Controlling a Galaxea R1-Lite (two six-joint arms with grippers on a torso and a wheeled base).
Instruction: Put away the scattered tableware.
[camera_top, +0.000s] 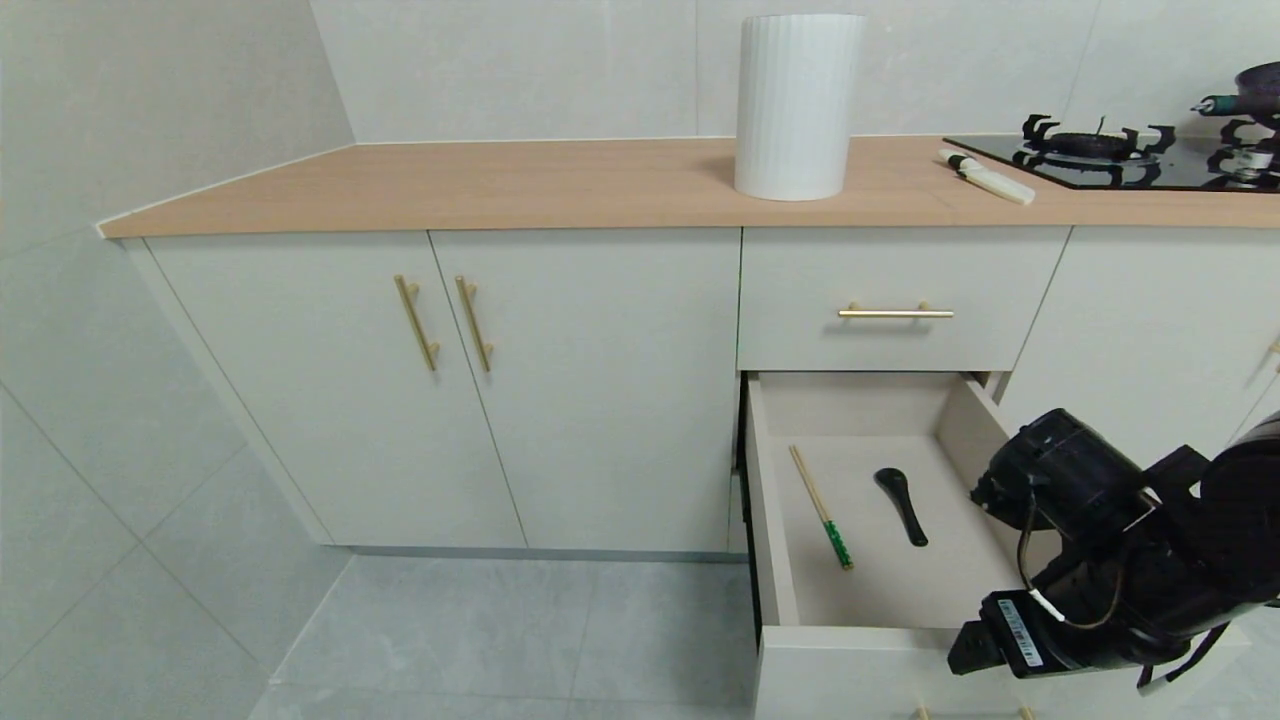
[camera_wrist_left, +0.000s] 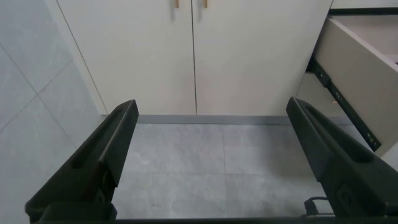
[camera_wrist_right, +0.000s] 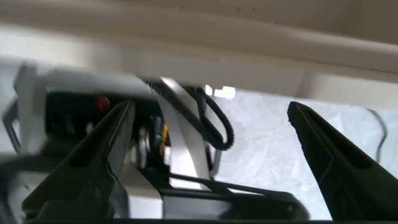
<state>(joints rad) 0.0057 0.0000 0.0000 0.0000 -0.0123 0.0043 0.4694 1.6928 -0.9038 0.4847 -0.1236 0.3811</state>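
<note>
The lower drawer (camera_top: 772, 530) stands pulled out below the counter. Inside it lie a pair of wooden chopsticks with green ends (camera_top: 821, 507) and, to their right, a black spoon (camera_top: 901, 505). My right arm (camera_top: 1090, 560) hangs over the drawer's front right corner. In the right wrist view my right gripper (camera_wrist_right: 211, 115) is open with nothing between its fingers, close under a pale edge. My left gripper (camera_wrist_left: 211, 112) is open and empty, low over the grey floor and facing the cabinet doors (camera_wrist_left: 186, 50), with the open drawer's side (camera_wrist_left: 357, 68) off to one side.
On the wooden counter (camera_top: 500, 185) stand a tall white ribbed cylinder (camera_top: 798, 105), a white handled utensil (camera_top: 985, 177) and a gas hob (camera_top: 1110, 150). A shut drawer with a gold handle (camera_top: 895, 312) sits above the open one. Tiled floor (camera_top: 450, 640) lies left of the drawer.
</note>
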